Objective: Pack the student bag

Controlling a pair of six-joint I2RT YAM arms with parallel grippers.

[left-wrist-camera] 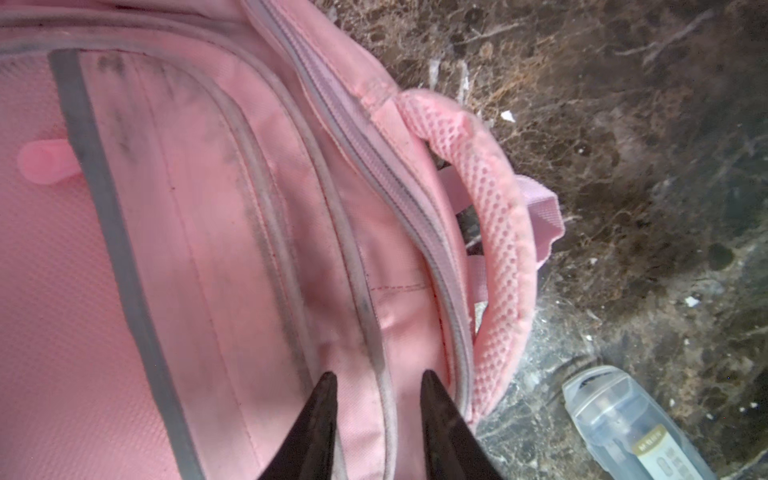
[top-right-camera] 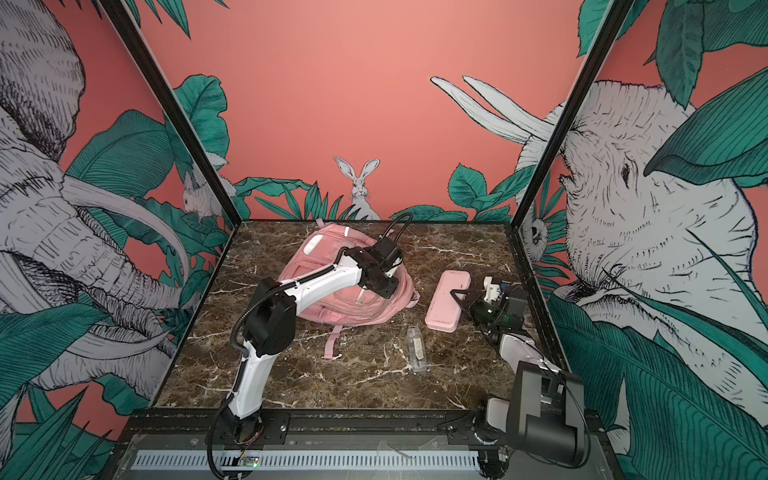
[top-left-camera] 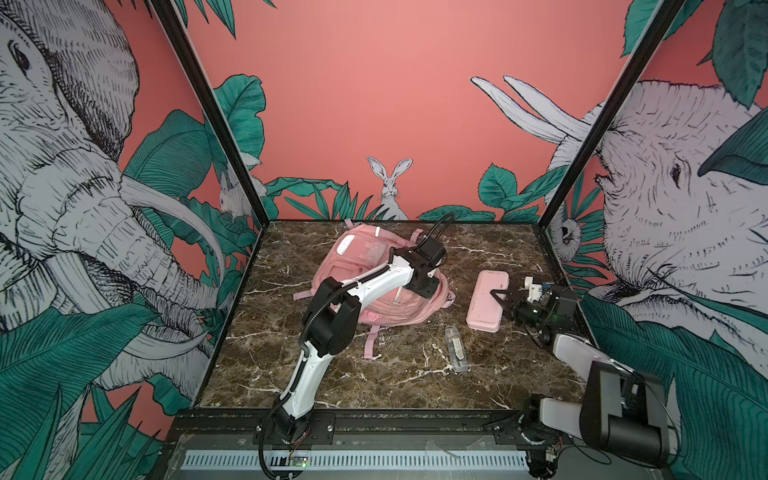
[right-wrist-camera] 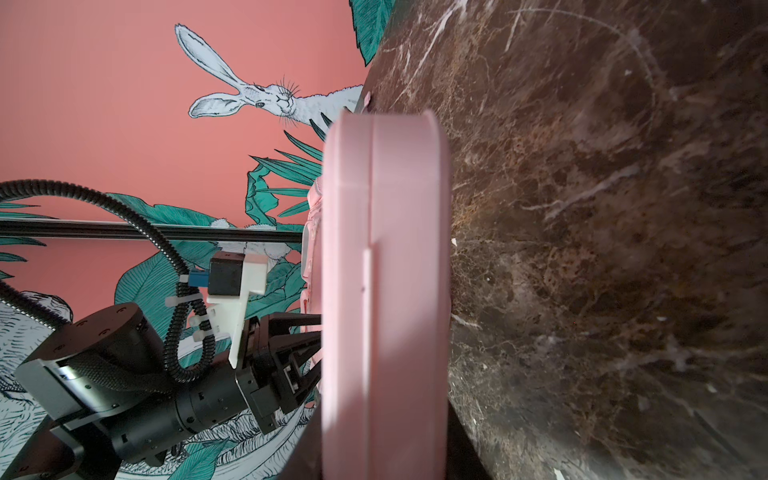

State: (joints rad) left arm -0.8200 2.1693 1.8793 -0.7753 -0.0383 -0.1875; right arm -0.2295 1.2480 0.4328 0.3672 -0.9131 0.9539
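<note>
The student bag [top-left-camera: 357, 257] [top-right-camera: 320, 257], a pink backpack, lies front up at the back middle of the marble table. My left gripper [top-left-camera: 426, 291] [top-right-camera: 380, 287] points down on its right part. In the left wrist view its jaws [left-wrist-camera: 378, 376] stand apart astride a grey piped seam, with pink bag fabric [left-wrist-camera: 208, 208] between the fingertips. A flat pink pencil case [top-left-camera: 484, 303] [top-right-camera: 444, 303] lies right of the bag. My right gripper [top-left-camera: 505, 299] [top-right-camera: 463, 297] is shut on its right edge. The case [right-wrist-camera: 386, 249] fills the right wrist view between the fingers.
A clear plastic container with a label [top-left-camera: 456, 349] [top-right-camera: 417, 348] [left-wrist-camera: 631, 424] lies on the marble in front of the pencil case. A bag strap [top-left-camera: 371, 343] trails towards the front. Printed walls close off the left, back and right.
</note>
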